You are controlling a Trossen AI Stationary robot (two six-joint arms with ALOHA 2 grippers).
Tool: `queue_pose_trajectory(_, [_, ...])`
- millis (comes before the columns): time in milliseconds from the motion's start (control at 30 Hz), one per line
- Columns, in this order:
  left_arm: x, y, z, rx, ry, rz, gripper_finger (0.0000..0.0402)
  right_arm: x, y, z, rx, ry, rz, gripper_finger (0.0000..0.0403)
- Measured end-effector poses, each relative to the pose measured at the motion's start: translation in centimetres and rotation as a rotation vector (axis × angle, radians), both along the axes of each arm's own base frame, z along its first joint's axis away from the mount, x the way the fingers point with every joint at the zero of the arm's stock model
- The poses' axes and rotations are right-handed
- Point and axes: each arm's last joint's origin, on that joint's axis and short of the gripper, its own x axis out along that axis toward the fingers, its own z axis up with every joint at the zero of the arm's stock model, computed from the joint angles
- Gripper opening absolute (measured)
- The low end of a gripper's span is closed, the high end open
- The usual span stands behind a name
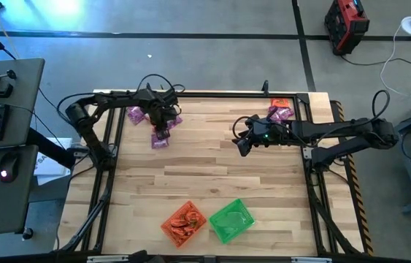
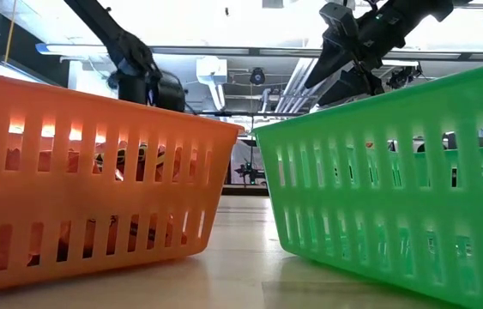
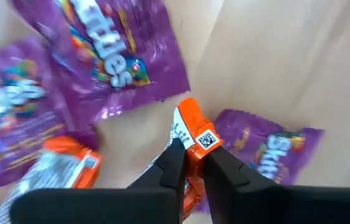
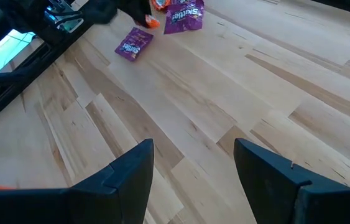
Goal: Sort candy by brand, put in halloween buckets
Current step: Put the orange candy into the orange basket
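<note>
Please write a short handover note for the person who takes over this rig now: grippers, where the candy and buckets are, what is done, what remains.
Left gripper: shut on an orange packet, at the purple pile near the table's far left.
Right gripper: open, empty, hovering over bare wood right of centre.
Buckets: orange bucket and green bucket side by side at the near edge.
Done: orange bucket already holds orange-red packets; the green one looks empty.
Left: drop the held packet in the orange bucket, then sort the purple pile and the far-right pile.
</note>
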Motion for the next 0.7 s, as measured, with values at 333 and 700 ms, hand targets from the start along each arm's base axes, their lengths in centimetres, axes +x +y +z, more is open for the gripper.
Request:
queue_pose_trajectory(333, [-1.8,-2.6,8.3,0.053,-0.288,0.162,0.0007,-1.1,0.2,0.0,0.008,0.073,0.074,0.0216])
queue_pose_trajectory(700, [0.9,-15.2,12.0,-0.209,-0.502,-0.081,0.0005,-5.5,1.2,0.5,0.076,0.261,0.054,0.0216])
